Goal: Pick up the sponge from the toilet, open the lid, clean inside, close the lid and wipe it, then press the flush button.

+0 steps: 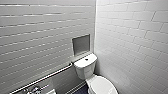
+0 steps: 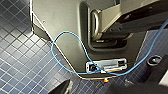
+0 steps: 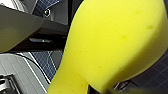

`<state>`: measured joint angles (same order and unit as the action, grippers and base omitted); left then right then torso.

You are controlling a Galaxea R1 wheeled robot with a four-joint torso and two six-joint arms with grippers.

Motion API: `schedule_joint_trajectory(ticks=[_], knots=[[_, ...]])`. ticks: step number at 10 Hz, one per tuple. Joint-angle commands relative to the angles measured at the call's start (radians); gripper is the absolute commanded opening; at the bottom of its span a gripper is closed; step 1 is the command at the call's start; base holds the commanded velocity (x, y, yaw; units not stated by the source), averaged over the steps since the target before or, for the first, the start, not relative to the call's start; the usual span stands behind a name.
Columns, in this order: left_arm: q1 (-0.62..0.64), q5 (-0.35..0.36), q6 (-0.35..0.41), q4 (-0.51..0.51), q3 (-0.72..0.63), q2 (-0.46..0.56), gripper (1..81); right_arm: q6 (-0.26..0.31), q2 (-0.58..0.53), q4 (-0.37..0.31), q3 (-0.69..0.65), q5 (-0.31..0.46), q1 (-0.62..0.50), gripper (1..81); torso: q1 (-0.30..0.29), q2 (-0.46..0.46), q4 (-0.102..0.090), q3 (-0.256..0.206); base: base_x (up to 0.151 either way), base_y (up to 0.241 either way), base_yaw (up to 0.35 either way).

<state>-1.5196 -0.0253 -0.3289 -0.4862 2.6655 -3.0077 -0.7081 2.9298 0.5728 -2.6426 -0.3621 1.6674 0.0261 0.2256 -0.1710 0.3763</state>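
Guessing the sponge (image 3: 110, 45) is light, squishy foam, so a gentle squeeze at the pinched waist should do. Right gripper (image 3: 93, 89) seems closed on it, lower centre of frame.

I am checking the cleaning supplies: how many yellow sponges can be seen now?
1. The sponge shows close up in the right wrist view, above the dark blue floor tiles. None lies on the toilet in the head view; others may be hidden.

Toilet (image 1: 85, 67) hemmed by side wall (image 1: 130, 50), grab bar (image 1: 50, 74).
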Motion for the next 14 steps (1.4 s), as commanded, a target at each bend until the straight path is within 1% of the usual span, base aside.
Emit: schedule_joint_trajectory(ticks=[1,2,4,5,6,7,8,9,10,11,12,13,14], knots=[[0.022,-0.062,-0.010,0.008,0.002,0.010,81.1,-0.008,0.036,0.010,0.015,0.424,-0.086,1.0,0.000,0.000,0.000,0.000,0.000,0.000,0.000],[0.023,-0.064,-0.019,0.008,0.004,0.010,81.1,-0.008,0.050,0.009,0.021,0.463,-0.087,1.0,0.000,0.000,0.000,0.000,0.000,0.000,0.000],[0.022,-0.071,-0.025,0.008,0.004,0.010,81.1,-0.001,0.061,0.013,0.026,0.493,-0.082,1.0,0.000,0.000,0.000,0.000,0.000,0.000,0.000],[0.019,-0.082,-0.025,0.008,0.005,0.006,81.1,0.002,0.062,0.010,0.012,0.494,-0.089,1.0,0.000,0.000,0.000,0.000,0.000,0.000,0.000],[0.019,-0.084,-0.025,0.008,0.010,0.007,81.1,0.025,0.071,0.006,-0.005,0.523,-0.103,1.0,0.000,0.000,0.000,0.000,0.000,0.000,0.000],[0.020,-0.082,-0.012,0.009,0.021,0.009,81.1,0.061,0.085,-0.022,-0.013,0.552,-0.106,1.0,0.000,0.000,0.000,0.000,0.000,0.000,0.000],[0.022,-0.082,0.031,0.021,0.036,-0.001,81.1,0.170,0.096,-0.104,-0.023,0.552,-0.114,1.0,0.000,0.000,0.000,0.000,0.000,0.000,0.000],[0.023,-0.075,0.136,0.135,0.048,-0.005,81.1,0.328,0.096,-0.233,-0.026,0.546,-0.123,1.0,0.000,0.000,0.000,0.000,0.000,0.000,0.000],[0.026,-0.064,0.277,0.286,0.050,0.001,81.1,0.499,0.091,-0.383,-0.026,0.542,-0.126,1.0,0.000,0.000,0.000,0.000,0.000,0.000,0.000],[0.028,-0.056,0.357,0.348,0.050,-0.002,81.1,0.604,0.091,-0.482,-0.026,0.532,-0.131,1.0,0.000,0.000,0.000,0.000,0.000,0.000,0.000],[0.029,-0.035,0.367,0.376,0.050,-0.005,81.1,0.650,0.088,-0.551,-0.028,0.529,-0.154,1.0,0.000,0.000,0.000,0.000,0.000,0.000,0.000],[0.031,-0.033,0.367,0.382,0.050,-0.010,81.1,0.651,0.087,-0.565,-0.028,0.543,-0.168,1.0,0.000,0.000,0.000,0.000,0.000,0.000,0.000],[0.045,-0.031,0.367,0.382,0.051,-0.004,81.1,0.654,0.087,-0.564,-0.028,0.543,-0.175,1.0,0.000,0.000,0.000,0.000,0.000,0.000,0.000]])
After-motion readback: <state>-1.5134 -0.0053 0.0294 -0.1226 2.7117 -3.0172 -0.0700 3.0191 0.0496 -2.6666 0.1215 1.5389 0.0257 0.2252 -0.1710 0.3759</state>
